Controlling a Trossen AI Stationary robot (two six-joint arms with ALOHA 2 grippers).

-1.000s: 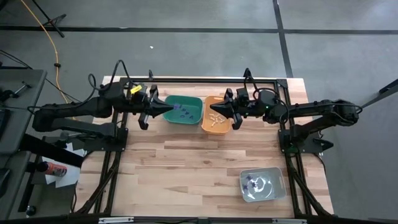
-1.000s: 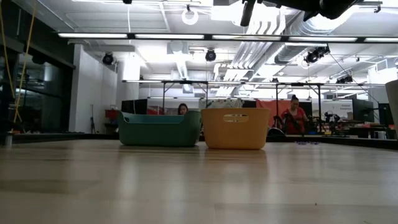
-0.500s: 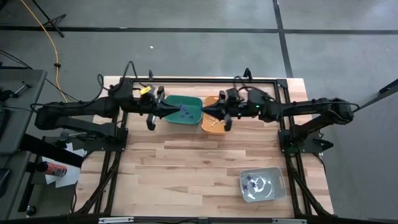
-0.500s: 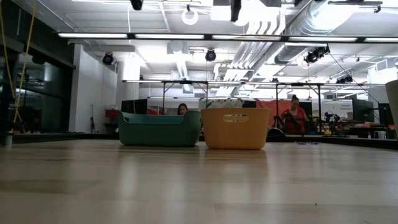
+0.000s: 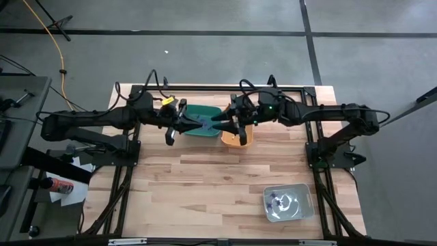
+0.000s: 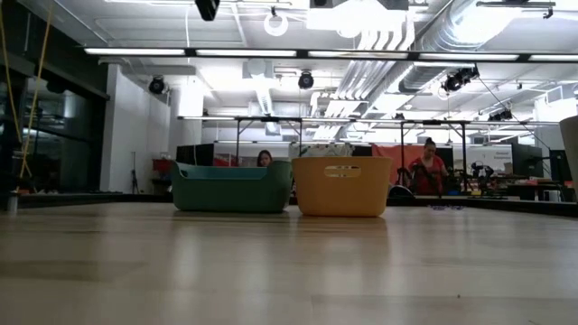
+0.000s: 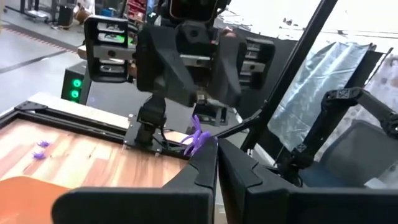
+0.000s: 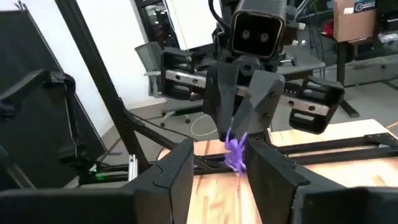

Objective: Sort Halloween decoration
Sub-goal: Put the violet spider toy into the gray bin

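Note:
My left gripper is shut on a small purple, spidery Halloween decoration, high above the green bin. Facing it tip to tip from the table's right, my right gripper is open. Its two fingers stand on either side of the purple piece, apart from it. The orange bin stands next to the green one and holds cream pieces. The grey bin at the near right holds purple and whitish pieces. My left gripper pinches the purple piece between the very ends of its two fingers, by one side. The fingers lie level and come from the table's left. The piece sticks out past the fingertips, its legs hanging free, lifted clear above the green bin.
Both bins stand side by side at the table's far edge, green and orange. Two loose purple pieces lie on the wood. A black frame rail runs along the far edge. People stand in the room behind.
Both grippers have closed in on each other over the green bin. The left one has gone toward the table's right with the purple piece. The right one has risen from the orange bin, gone toward the table's left, levelled out and opened.

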